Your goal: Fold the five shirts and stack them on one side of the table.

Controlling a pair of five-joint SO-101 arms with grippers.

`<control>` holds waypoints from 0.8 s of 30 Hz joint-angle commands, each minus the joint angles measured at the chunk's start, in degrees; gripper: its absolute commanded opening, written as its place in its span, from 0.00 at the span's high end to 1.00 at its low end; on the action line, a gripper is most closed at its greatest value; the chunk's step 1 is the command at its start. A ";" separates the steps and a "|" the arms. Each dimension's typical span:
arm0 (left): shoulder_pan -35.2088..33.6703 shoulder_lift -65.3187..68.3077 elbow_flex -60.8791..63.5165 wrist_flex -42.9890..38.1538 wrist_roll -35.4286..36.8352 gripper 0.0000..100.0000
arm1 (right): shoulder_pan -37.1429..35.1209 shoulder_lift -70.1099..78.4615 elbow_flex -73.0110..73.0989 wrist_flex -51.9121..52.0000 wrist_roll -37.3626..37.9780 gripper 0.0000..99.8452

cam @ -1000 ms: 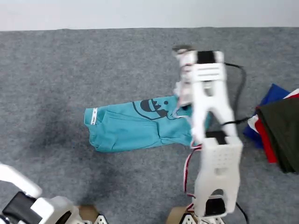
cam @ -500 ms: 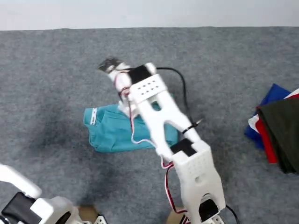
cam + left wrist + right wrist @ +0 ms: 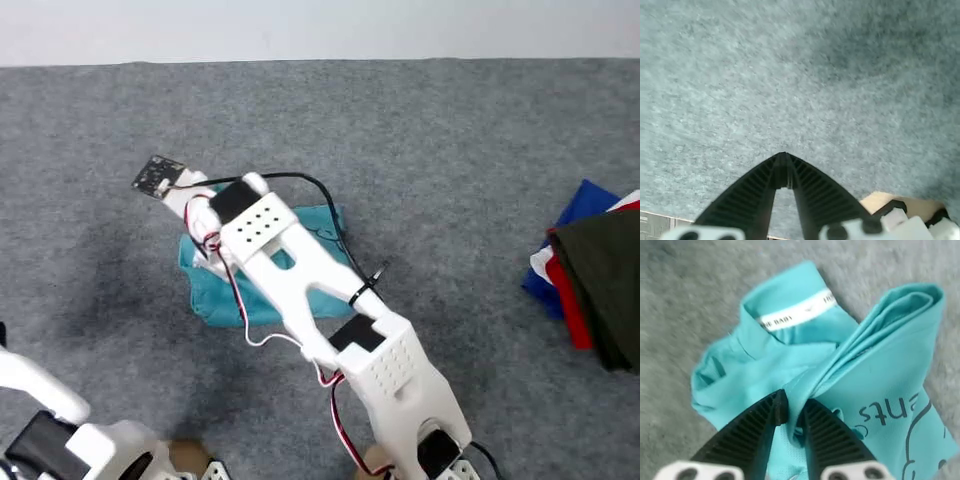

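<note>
Right wrist view has the right gripper (image 3: 794, 407) pinched narrow on a bunched fold of the teal shirt (image 3: 790, 355), with the cloth trailing off in a doubled ridge and the collar band (image 3: 797, 315) lying just past the fingertips. From the high view the shirt (image 3: 212, 290) sits left of the middle of the table (image 3: 450, 130), half hidden under the white arm that stretches over it, and well apart from the stack of folded shirts (image 3: 595, 270) at the table's right edge. The left gripper (image 3: 784, 160) hangs over bare grey felt near the front left corner, its fingers closed tip to tip on nothing. To my eye the step is the crosswise fold, bringing the held end over onto the collar end. It would go best if the held edge came down square with the collar end and low to the felt before the fingers let go. The cloth looks limp and bunched at the pinch, so a high release could leave a ridge. Pulling further toward the left edge might also drag the bottom layer along.
</note>
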 commanded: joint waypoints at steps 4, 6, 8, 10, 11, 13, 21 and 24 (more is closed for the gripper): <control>0.18 -3.08 0.92 -2.64 -0.44 1.00 | -3.03 -0.57 -2.20 -4.09 0.70 0.99; 0.35 -3.08 0.92 -2.64 -0.44 1.00 | -3.03 -0.57 -2.20 -5.23 0.70 0.99; 0.35 -3.08 0.92 -2.64 -0.44 1.00 | -3.21 -0.57 -2.20 -5.67 0.79 0.99; 0.44 -2.81 1.01 -2.64 -0.44 1.00 | -4.00 -0.57 -2.11 -5.76 1.67 0.99; 0.44 -2.64 1.01 -2.64 -0.44 1.00 | -4.35 -0.57 -2.11 -5.49 2.81 0.98; 0.44 -2.64 1.01 -2.64 -0.44 1.00 | -5.32 -0.66 -2.11 -5.14 4.75 0.93; 0.44 -2.55 1.01 -2.64 -0.44 1.00 | -8.22 -1.27 -4.75 1.63 5.36 0.68; 0.44 -2.55 1.01 -2.64 -0.53 1.00 | -7.96 -1.27 -10.37 5.32 5.45 0.68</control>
